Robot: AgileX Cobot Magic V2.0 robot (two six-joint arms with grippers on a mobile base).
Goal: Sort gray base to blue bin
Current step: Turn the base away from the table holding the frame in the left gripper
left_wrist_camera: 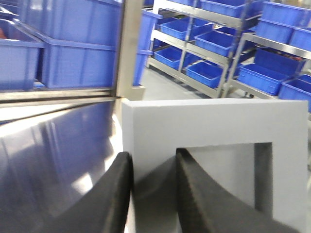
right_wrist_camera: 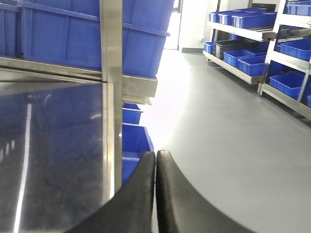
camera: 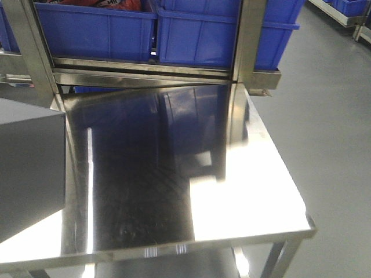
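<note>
This is a warehouse or factory storeroom. Metal racks (right_wrist_camera: 243, 30) stand along a bare gray floor (right_wrist_camera: 228, 145), each shelf packed with rows of identical blue bins (left_wrist_camera: 209, 73). More of the same bins sit in a steel frame at the far edge of a polished steel table (camera: 261, 191).

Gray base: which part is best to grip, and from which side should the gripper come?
I would grip one thick wall of the gray base, coming from its open face: one finger in the recess, the other outside. The wall is flat on both sides. The left gripper holds it this way.
</note>
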